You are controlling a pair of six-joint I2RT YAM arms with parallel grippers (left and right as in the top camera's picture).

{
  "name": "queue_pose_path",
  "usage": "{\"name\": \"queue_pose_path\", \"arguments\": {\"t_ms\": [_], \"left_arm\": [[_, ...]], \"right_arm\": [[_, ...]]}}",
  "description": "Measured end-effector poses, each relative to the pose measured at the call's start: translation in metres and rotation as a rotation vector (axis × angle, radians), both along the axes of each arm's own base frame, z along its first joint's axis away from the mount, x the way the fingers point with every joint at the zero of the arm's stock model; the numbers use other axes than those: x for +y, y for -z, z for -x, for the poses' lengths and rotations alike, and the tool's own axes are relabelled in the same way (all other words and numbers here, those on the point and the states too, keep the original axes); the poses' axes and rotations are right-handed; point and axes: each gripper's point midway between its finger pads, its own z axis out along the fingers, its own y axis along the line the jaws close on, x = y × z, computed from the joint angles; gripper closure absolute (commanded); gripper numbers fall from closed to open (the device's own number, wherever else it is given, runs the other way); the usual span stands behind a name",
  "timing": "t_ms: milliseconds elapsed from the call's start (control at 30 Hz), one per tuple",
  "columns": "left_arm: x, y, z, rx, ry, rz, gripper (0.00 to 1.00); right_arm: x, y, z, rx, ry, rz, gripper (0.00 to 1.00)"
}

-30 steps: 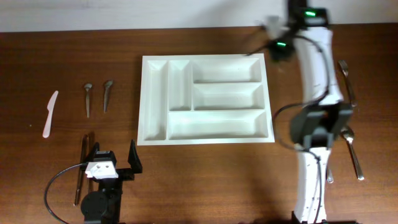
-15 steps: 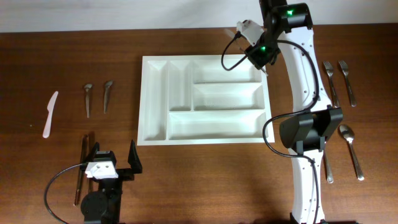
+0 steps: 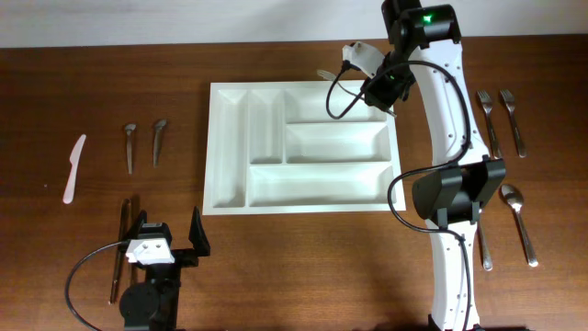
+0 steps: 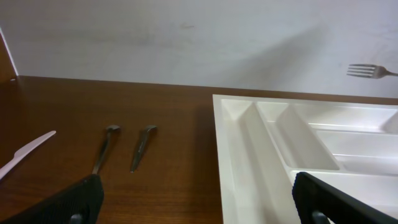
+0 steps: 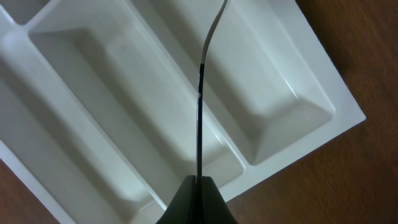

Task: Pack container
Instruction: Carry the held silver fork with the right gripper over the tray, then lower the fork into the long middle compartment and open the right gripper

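Two tools, two states — the right tool pinches a fork by its handle, holding it above the far right part of the tray. The tray lies flat mid-desk. The left tool sits spread — near the tray's front-left corner.

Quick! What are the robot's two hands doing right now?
Left gripper: open, holding nothing.
Right gripper: shut on a fork.
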Motion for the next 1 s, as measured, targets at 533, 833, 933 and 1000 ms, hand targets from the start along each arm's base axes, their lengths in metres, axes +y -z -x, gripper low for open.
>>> {"name": "queue_pose_path", "arguments": {"t_ms": [533,833,933,1000], "left_arm": [[0.0,0.0,0.0,0.0,0.0,0.0,0.01],[0.0,0.0,0.0,0.0,0.0,0.0,0.01],[0.0,0.0,0.0,0.0,0.0,0.0,0.01],[0.0,0.0,0.0,0.0,0.0,0.0,0.01]], "right_arm": [[0.031,0.006,0.019,0.045,-0.104,0.01,0.96],[0.033,0.039,0.032,0.141,-0.14,0.027,0.96],[0.035,0.045,0.034,0.152,-0.158,0.021,0.96],[0.037,0.047,0.033,0.15,-0.169,0.013,0.96]]}}
